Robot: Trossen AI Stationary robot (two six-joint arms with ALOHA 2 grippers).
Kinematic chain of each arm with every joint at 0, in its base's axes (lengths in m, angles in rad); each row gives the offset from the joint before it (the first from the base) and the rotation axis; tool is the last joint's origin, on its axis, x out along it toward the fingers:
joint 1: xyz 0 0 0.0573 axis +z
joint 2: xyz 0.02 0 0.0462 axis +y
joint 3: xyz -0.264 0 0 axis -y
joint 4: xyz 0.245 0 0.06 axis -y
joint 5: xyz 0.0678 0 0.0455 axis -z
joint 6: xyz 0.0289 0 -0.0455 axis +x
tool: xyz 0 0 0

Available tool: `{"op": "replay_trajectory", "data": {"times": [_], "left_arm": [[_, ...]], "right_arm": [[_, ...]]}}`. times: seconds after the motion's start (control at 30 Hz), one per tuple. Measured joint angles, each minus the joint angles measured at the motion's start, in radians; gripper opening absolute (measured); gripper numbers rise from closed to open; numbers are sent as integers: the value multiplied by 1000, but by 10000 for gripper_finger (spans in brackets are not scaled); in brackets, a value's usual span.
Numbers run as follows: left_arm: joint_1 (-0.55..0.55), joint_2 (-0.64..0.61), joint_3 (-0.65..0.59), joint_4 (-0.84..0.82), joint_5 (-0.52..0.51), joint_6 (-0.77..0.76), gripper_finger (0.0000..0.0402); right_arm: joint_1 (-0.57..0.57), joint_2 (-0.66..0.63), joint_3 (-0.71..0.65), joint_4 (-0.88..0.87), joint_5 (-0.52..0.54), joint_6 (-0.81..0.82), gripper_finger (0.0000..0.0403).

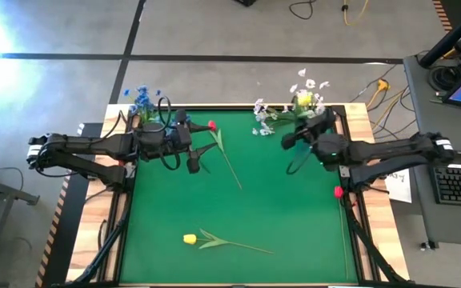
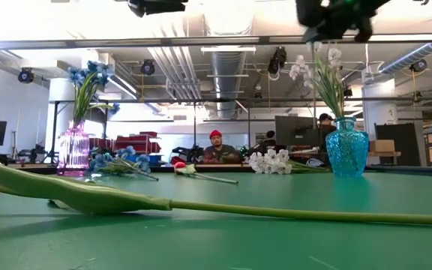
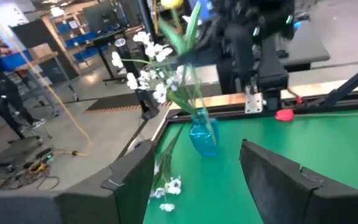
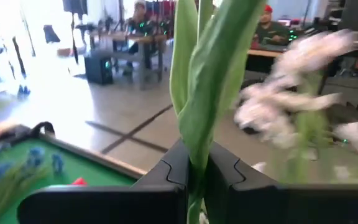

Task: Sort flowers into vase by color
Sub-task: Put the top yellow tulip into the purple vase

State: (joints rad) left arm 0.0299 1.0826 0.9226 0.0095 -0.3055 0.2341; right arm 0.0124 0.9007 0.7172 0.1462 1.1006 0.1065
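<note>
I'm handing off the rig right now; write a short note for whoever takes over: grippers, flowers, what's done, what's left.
Right gripper: shut on a yellow tulip, held above the blue vase with its white sprays.
Left gripper: open, empty, over the mat near the pink vase.
Done: blue flowers in the pink vase.
Left: red tulip, second yellow tulip, loose white sprays and loose blue flowers lying on the mat.

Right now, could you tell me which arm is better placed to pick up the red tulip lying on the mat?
The left. Its open left gripper hovers right beside the red tulip, while the right gripper is shut on a tulip stem over the blue vase.
</note>
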Motion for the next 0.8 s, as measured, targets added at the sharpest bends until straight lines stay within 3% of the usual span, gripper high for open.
{"op": "replay_trajectory", "data": {"times": [0.37, 0.57, 0.8], "left_arm": [[1, -1, 0, -48, -27, 12, 224], [13, 1, 0, -55, -28, 12, 223], [27, 9, -1, -54, -28, 12, 223]], "right_arm": [[0, -204, -1, -124, 9, 6, 18], [0, -231, -4, -229, 166, -8, 18], [-16, -220, -11, -228, 254, -3, 18]]}}
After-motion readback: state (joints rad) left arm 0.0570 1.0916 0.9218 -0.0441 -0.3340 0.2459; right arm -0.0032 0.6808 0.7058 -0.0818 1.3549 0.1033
